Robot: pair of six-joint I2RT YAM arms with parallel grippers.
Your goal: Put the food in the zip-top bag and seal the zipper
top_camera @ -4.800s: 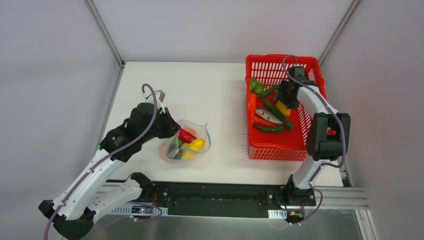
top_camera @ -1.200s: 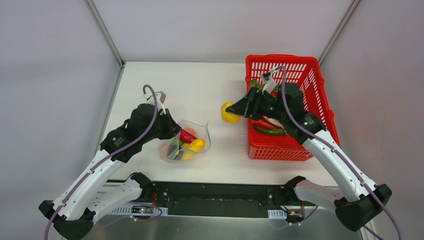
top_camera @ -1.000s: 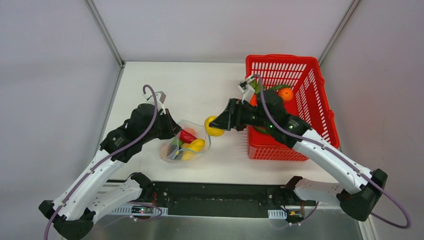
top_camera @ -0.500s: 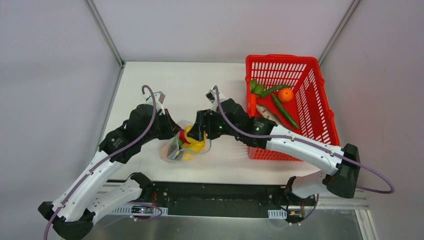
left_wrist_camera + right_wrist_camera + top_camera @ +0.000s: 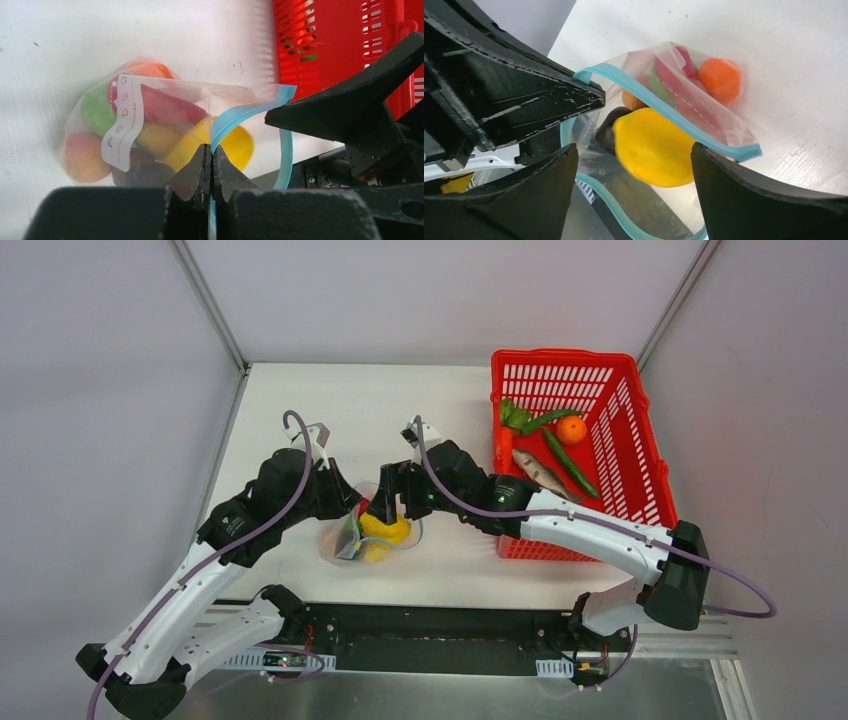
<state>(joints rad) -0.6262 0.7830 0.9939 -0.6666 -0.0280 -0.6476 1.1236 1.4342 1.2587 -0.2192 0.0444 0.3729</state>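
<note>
The clear zip-top bag lies left of the table's middle, its mouth held open. My left gripper is shut on the teal zipper at the near lip. Inside the bag are red, green, peach and dark purple food. My right gripper hovers over the mouth, open. A yellow fruit sits loose between its fingers, inside the zipper loop, with a gap on its left side. In the top view the yellow fruit shows just under the right gripper.
A red mesh basket stands at the right. It holds an orange ball, green pods, a carrot and a pale fish-shaped piece. The right forearm stretches from the basket's front to the bag.
The right arm carried the yellow fruit from the basket leftward to the bag's mouth and widened its jaws, leaving the fruit inside. The left gripper and the bag stayed put.
</note>
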